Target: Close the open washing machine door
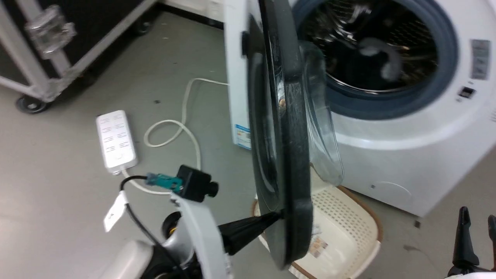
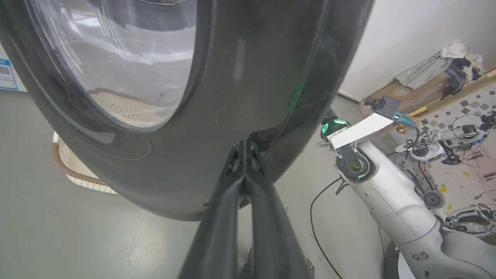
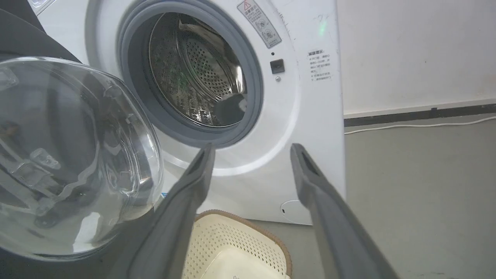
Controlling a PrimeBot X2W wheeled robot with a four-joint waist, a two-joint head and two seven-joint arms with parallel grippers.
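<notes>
Likely stiff, heavy washing machine door (image 1: 290,135): push black rim, not glass; left claw (image 2: 245,149) closed empty there, right claw (image 3: 252,149) spread, empty.

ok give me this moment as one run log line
left gripper: shut, tips on washing machine door rim | right gripper: open, free | door: open | basket: floor by door

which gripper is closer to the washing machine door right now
Left. The left gripper, fingers shut, touches the outer face of the washing machine door near its lower rim; the right gripper is open, apart from it, on its glass-bowl side.
</notes>
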